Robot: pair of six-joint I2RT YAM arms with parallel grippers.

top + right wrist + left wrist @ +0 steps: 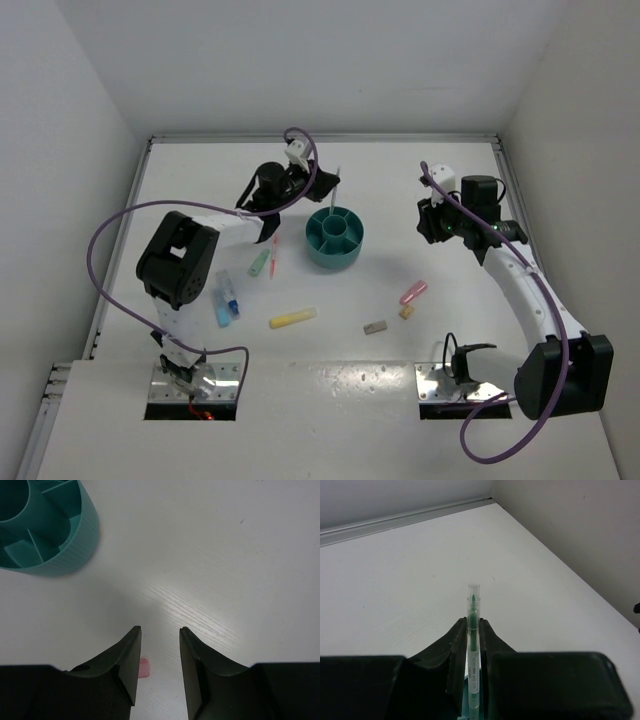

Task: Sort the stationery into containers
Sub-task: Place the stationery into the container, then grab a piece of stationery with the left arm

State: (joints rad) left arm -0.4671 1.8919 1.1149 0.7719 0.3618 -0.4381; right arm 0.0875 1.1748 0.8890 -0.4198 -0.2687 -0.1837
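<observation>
My left gripper point(322, 186) is shut on the thin green pen point(337, 182) and holds it upright with its lower end inside the far compartment of the round teal organiser point(335, 237). In the left wrist view the pen point(473, 611) stands between the closed fingers point(454, 640). My right gripper point(428, 222) is open and empty, right of the organiser. In the right wrist view point(160, 630) it hovers over bare table, with the organiser point(60, 555) at top left and the pink marker's end point(144, 668) by the left finger.
On the table lie a mint marker point(260, 263), a pink pen point(274, 254), a blue marker point(226, 300), a yellow marker point(292, 318), a grey block point(375, 327), a tan block point(406, 312) and the pink marker point(413, 292). White walls enclose the table.
</observation>
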